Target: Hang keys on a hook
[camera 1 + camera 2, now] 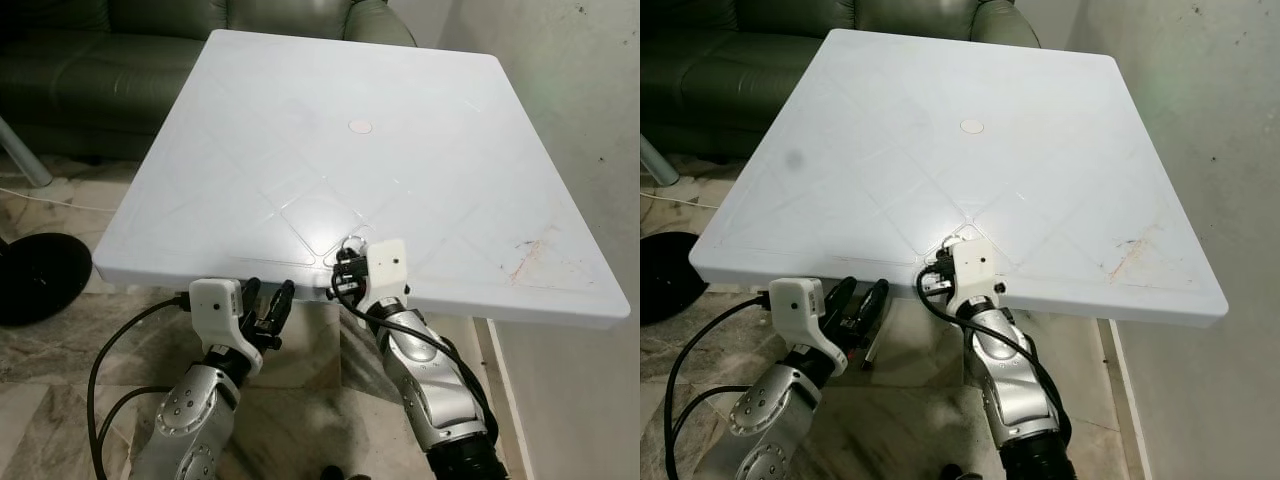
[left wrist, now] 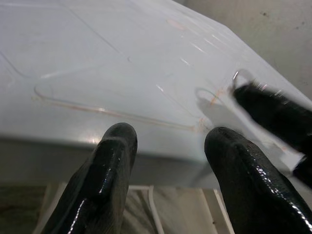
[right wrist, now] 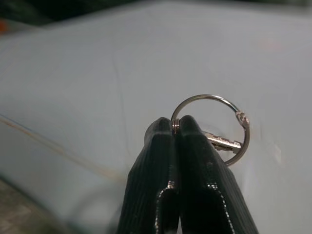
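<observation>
Lower left, we note the left gripper [image 1: 268, 308], glossy black fingers [image 2: 105, 180] spread apart, below the smooth white table [image 1: 250, 140] edge. Lower centre, the right gripper [image 3: 176, 127] has its ribbed pads pinched on the thin steel key ring [image 3: 229, 114] above the tabletop.

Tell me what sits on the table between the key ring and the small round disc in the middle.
Nothing: between the key ring, pinched in the right gripper, and the round disc lies only bare white table with faint diamond lines, in both eye views.

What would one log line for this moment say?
right gripper: shut on key ring | over white table edge | left gripper: open, idle
</observation>
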Robot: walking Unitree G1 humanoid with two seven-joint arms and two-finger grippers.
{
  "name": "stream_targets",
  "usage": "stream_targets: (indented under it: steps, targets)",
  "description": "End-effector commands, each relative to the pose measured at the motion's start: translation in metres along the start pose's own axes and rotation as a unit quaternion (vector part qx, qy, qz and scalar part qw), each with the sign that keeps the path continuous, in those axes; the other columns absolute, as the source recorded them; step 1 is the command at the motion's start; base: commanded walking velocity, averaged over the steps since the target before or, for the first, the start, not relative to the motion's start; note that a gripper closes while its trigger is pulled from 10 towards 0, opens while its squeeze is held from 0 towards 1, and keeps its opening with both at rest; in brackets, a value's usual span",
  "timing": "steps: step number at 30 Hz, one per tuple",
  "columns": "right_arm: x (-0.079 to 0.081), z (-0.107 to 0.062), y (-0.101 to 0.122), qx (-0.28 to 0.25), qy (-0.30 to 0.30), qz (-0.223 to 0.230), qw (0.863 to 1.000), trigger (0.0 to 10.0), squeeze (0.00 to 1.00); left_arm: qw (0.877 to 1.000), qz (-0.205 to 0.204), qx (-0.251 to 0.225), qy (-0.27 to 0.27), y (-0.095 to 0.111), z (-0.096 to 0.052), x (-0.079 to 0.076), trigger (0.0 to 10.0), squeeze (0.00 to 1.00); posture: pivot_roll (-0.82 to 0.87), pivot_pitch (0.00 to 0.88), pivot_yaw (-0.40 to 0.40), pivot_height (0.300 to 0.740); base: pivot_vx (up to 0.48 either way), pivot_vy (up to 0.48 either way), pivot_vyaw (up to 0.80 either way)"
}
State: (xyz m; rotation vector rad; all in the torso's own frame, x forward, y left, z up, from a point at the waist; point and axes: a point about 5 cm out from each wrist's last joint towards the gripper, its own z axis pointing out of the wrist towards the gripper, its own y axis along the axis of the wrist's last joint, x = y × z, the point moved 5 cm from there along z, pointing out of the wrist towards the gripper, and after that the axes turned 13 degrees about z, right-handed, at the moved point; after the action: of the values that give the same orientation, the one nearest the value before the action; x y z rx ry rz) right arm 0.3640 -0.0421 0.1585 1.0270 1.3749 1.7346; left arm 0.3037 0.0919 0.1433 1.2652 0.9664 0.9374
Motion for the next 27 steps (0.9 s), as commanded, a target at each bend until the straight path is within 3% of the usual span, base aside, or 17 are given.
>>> stream_targets:
  steps: [1, 5, 7, 12, 17, 19, 20, 21, 26, 27]
  targets:
    - [0.007, -0.001, 0.019, -0.045, 0.034, -0.043, 0.997, 10.0, 0.0, 1.0, -0.004, 0.0, 0.001, -0.002, 0.002, -0.001, 10.0, 0.0, 0.14, 0.21, -0.082, 0.74, 0.0, 0.0, 0.0]
    - [0.004, -0.005, 0.042, -0.09, 0.061, -0.08, 0.991, 10.0, 0.0, 1.0, -0.001, -0.01, 0.0, 0.002, 0.01, -0.002, 10.0, 0.0, 0.13, 0.198, -0.077, 0.74, 0.0, 0.0, 0.0]
    - [-0.006, -0.007, 0.056, -0.116, 0.045, -0.097, 0.988, 10.0, 0.0, 1.0, 0.0, -0.018, 0.0, 0.006, 0.016, -0.001, 10.0, 0.0, 0.12, 0.192, -0.073, 0.74, 0.0, 0.0, 0.0]
    - [-0.02, -0.013, 0.067, -0.141, 0.02, -0.138, 0.98, 10.0, 0.0, 0.999, 0.003, -0.034, 0.006, 0.015, 0.027, 0.003, 10.0, 0.0, 0.12, 0.187, -0.07, 0.74, 0.0, 0.0, 0.0]
    - [-0.044, -0.017, 0.063, -0.128, -0.057, -0.105, 0.985, 10.0, 0.0, 0.998, 0.009, -0.047, 0.028, 0.025, 0.042, 0.017, 10.0, 0.0, 0.12, 0.179, -0.069, 0.74, 0.0, 0.0, 0.0]
    - [-0.059, -0.02, 0.055, -0.106, -0.109, -0.041, 0.987, 10.0, 0.0, 0.998, 0.024, -0.05, 0.041, 0.03, 0.046, 0.024, 10.0, 0.0, 0.11, 0.169, -0.063, 0.74, 0.0, 0.0, 0.0]
    - [-0.062, -0.021, 0.054, -0.103, -0.117, -0.032, 0.987, 10.0, 0.0, 0.997, 0.025, -0.053, 0.044, 0.03, 0.047, 0.025, 10.0, 0.0, 0.11, 0.169, -0.063, 0.74, 0.0, 0.0, 0.0]
    - [-0.071, -0.024, 0.052, -0.099, -0.151, -0.008, 0.984, 10.0, 0.0, 0.997, 0.024, -0.058, 0.047, 0.034, 0.048, 0.029, 10.0, 0.0, 0.11, 0.169, -0.063, 0.74, 0.0, 0.0, 0.0]
    - [-0.091, -0.034, 0.048, -0.089, -0.225, 0.011, 0.97, 10.0, 0.0, 0.996, 0.029, -0.059, 0.065, 0.036, 0.05, 0.04, 10.0, 0.0, 0.09, 0.152, -0.053, 0.74, 0.0, 0.0, 0.0]
    - [-0.102, -0.04, 0.048, -0.087, -0.257, 0.016, 0.962, 10.0, 0.0, 0.995, 0.034, -0.057, 0.079, 0.037, 0.051, 0.048, 10.0, 0.0, 0.09, 0.148, -0.051, 0.74, 0.0, 0.0, 0.0]
